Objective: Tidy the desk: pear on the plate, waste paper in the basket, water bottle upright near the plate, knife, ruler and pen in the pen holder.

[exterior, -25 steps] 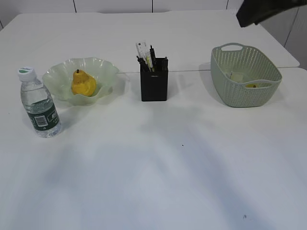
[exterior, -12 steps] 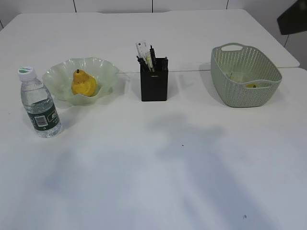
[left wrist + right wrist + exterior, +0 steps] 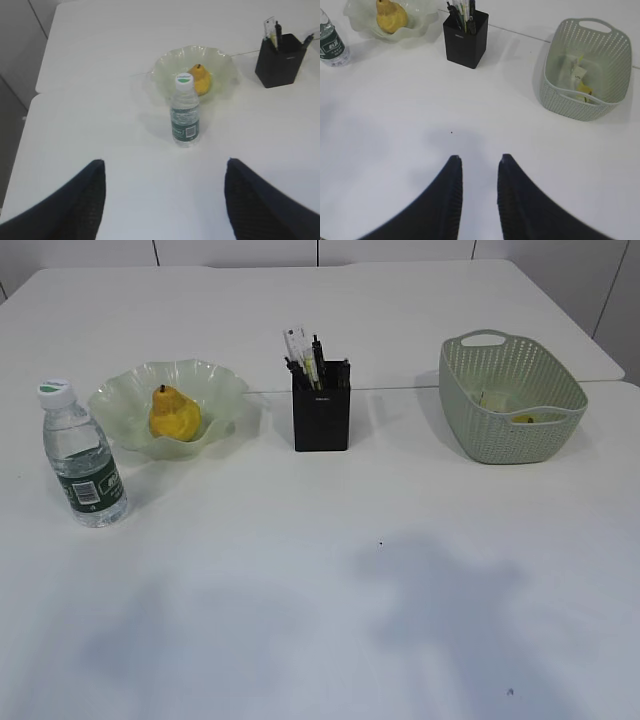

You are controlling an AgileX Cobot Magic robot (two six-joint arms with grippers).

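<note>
The yellow pear [image 3: 173, 415] lies in the pale green wavy plate [image 3: 215, 375]. Just left of the plate, the water bottle [image 3: 83, 455] stands upright. A black pen holder [image 3: 321, 420] holds the pale ruler [image 3: 296, 342] and dark pens [image 3: 316, 348]; the knife cannot be told apart among them. Waste paper [image 3: 492, 400] lies in the green basket [image 3: 510, 445]. No gripper shows in the exterior view. My left gripper [image 3: 165, 162] hangs wide open above bare table, short of the bottle [image 3: 185, 112]. My right gripper [image 3: 480, 157] stands narrowly open with nothing between its fingers, high over the table's middle.
The white table's seam [image 3: 410, 388] runs behind the plate, holder and basket. In the left wrist view the table's left edge [image 3: 31, 100] drops to a grey floor. Bare tabletop lies in front of the objects.
The dark arm seen at the top right of the exterior view has withdrawn out of frame. Its shadow on the table has shifted toward the front. The objects have stayed put.
</note>
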